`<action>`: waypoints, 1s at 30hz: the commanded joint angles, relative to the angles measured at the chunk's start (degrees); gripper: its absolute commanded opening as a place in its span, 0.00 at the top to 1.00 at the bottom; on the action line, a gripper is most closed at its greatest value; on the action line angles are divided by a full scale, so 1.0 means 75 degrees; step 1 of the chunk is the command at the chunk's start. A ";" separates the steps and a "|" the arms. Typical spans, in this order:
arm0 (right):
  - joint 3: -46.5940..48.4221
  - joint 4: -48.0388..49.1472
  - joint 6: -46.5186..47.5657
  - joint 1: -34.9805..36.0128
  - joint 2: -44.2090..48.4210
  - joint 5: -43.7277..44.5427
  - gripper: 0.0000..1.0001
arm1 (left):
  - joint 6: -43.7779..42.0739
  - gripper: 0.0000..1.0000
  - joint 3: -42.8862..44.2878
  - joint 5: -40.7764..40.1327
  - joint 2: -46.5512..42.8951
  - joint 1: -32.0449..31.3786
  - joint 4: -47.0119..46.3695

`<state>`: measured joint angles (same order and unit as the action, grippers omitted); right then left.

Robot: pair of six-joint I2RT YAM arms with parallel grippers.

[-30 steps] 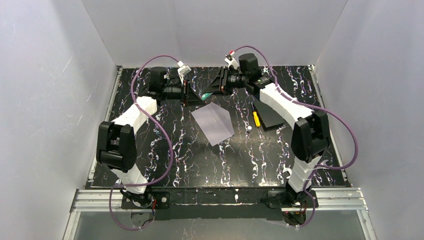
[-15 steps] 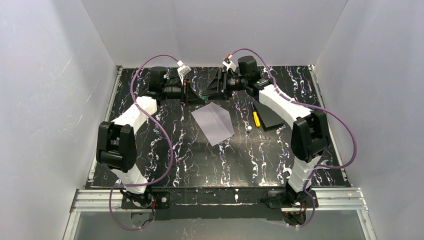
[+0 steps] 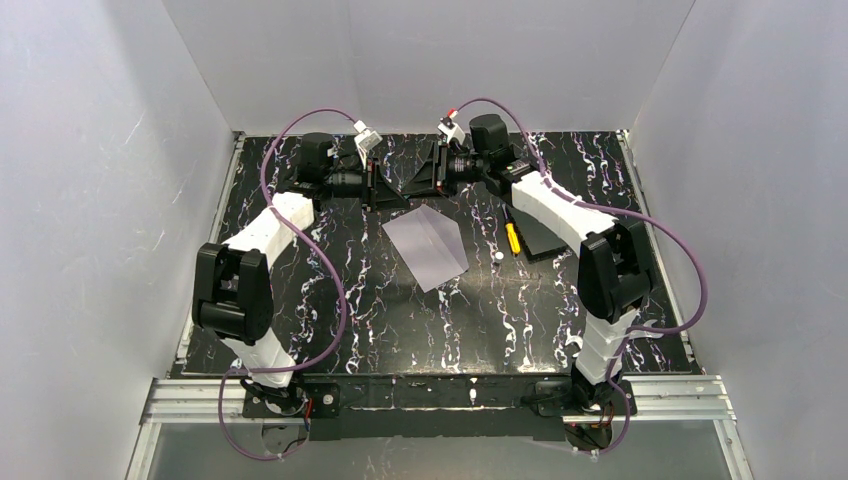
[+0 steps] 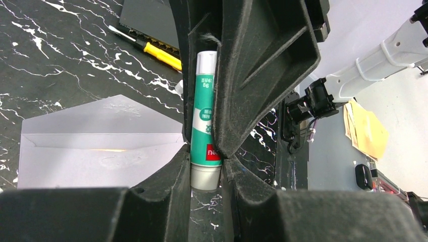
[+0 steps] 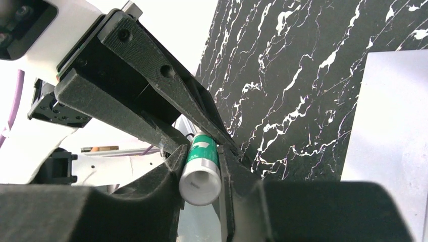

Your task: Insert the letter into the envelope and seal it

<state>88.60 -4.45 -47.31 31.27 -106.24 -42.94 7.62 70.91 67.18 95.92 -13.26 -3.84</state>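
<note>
Worktop (image 3: 330,300) with a black and white marble pattern is seen from above in the top view. The envelope (image 3: 425,245) is laid flat near its centre, turned at an angle. At 12 o'clock from the envelope the left gripper (image 3: 385,192) and the right gripper (image 3: 422,180) are set tip to tip. What is between them cannot be made out here. At 3 o'clock from the envelope a yellow-handled tool (image 3: 512,238) is placed, and just beside it, further out, a flat black box (image 3: 545,232). A small white object (image 3: 497,257) is lying between the envelope and the tool, at about 4 o'clock.

In the left wrist view a green and white glue stick (image 4: 206,131) is clamped between the left gripper's fingers near its grey base. Its white top end, at 12 o'clock, is taken between the fingers of the right gripper. The envelope is seen at 9 o'clock from the stick, with its pointed flap opened out flat. Along the flap's fold a thin orange-cream strip is shown, which is taken to be the edge of the letter (image 4: 108,149). The rest of it is hidden inside the envelope.

In the right wrist view the stick is held by its white end between the right gripper's fingers, both of which are pressed on it. The left gripper is seen at 11 o'clock, closed on the far part of the stick. A part of the envelope is visible at 3 o'clock.
</note>
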 commanded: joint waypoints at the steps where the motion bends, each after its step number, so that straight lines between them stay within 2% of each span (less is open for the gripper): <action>1: 0.0111 0.0322 -0.0039 0.0083 -0.0091 -0.0042 0.72 | -0.0080 1.00 0.0215 0.0009 -0.0464 -0.0025 -0.0039; 6: 0.0121 0.0264 -0.0032 0.0120 -0.0014 0.0077 0.95 | -0.0051 0.99 0.0182 -0.0125 -0.0519 -0.0025 -0.0048; 7: 0.0107 0.0228 0.0014 0.0120 0.0028 0.0157 0.99 | -0.0035 0.89 0.0143 -0.0280 -0.0568 -0.0025 -0.0051; 10: 0.0020 0.0260 0.0399 0.0109 0.0281 0.0667 0.99 | 0.0034 0.52 -0.0157 -0.1035 -0.0904 -0.0010 -0.0095; 13: -0.0216 0.0431 0.0943 0.0100 0.0684 0.1536 0.99 | -0.0188 0.27 -0.0642 -0.1827 -0.1602 -0.0012 -0.0099; 14: -0.0323 0.0510 0.1039 0.0088 0.0793 0.1749 0.99 | -0.0359 0.09 -0.0845 -0.2251 -0.1888 -0.0014 -0.0107; 15: -0.0423 0.0776 0.1117 0.0065 0.0879 0.1928 0.99 | -0.0491 0.02 -0.1039 -0.2501 -0.2198 -0.0003 -0.0105; 18: -0.0648 0.0954 0.1440 0.0062 0.0942 0.2504 0.99 | -0.0685 0.02 -0.1509 -0.3565 -0.2998 0.0037 -0.0033; 21: -0.0683 0.0976 0.1894 0.0079 0.0875 0.2923 0.99 | 0.0012 0.02 -0.1686 -0.5993 -0.3551 0.0089 0.0227; 23: -0.0628 0.0894 0.2323 0.0121 0.0831 0.3231 0.99 | 0.0966 0.02 -0.1332 -0.7516 -0.3624 0.0257 0.1248; 27: -0.0470 0.0093 0.3344 0.0331 0.0825 0.4316 0.99 | 0.1135 0.02 -0.0239 -0.7084 -0.2939 0.1052 0.3306; 30: -0.0181 -0.0999 0.3976 0.0669 0.0629 0.5366 0.99 | 0.1502 0.02 -0.0179 -0.6267 -0.2622 0.1221 0.3503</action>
<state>83.88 -3.11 -26.76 33.06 -101.67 -14.66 14.15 67.96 19.53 73.52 -5.87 11.92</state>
